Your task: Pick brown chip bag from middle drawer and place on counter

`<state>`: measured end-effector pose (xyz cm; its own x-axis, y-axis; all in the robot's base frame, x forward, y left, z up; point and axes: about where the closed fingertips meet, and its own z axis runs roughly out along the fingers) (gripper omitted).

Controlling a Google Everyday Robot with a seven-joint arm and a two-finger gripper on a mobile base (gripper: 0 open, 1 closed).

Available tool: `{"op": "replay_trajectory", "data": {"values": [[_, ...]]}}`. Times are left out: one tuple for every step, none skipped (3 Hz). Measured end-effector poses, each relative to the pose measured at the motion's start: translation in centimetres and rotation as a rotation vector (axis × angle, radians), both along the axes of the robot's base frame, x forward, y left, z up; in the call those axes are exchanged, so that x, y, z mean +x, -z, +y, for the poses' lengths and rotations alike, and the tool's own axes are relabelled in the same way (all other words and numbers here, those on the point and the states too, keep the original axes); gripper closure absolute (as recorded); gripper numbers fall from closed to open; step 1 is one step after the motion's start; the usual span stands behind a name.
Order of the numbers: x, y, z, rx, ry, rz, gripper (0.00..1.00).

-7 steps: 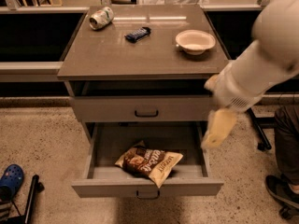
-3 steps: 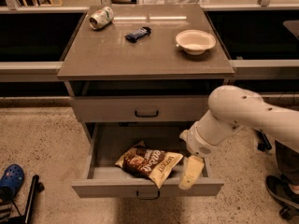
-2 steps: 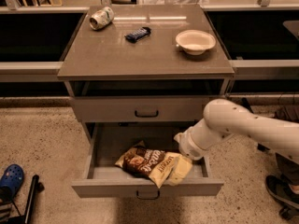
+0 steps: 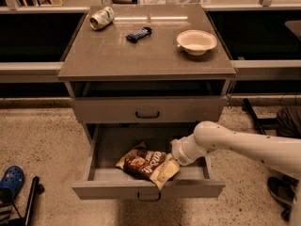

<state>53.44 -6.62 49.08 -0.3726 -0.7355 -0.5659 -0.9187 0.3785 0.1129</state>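
Observation:
The brown chip bag (image 4: 140, 162) lies crinkled in the open middle drawer (image 4: 148, 190), near its front and middle. My white arm reaches in from the right. My gripper (image 4: 169, 168) is down inside the drawer at the bag's right, pale yellow end, touching or overlapping it. The counter (image 4: 141, 58) is the glossy grey-brown top above.
On the counter stand a cream bowl (image 4: 196, 41) at the right, a dark blue snack bar (image 4: 139, 34) in the middle and a tipped can (image 4: 102, 18) at the back left. The upper drawer (image 4: 148, 110) is closed. A blue shoe (image 4: 10, 180) lies on the floor at left.
My arm has come down from beside the cabinet into the drawer and moved left, bringing the gripper onto the bag's right end. The bag has not moved.

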Motion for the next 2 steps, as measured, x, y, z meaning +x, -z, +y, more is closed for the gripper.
{"op": "replay_trajectory", "data": {"values": [[2.8,3.6,1.0,0.012,0.065,0.016,0.16],[4.7,6.8,2.7,0.022,0.092,0.066,0.4]]}}
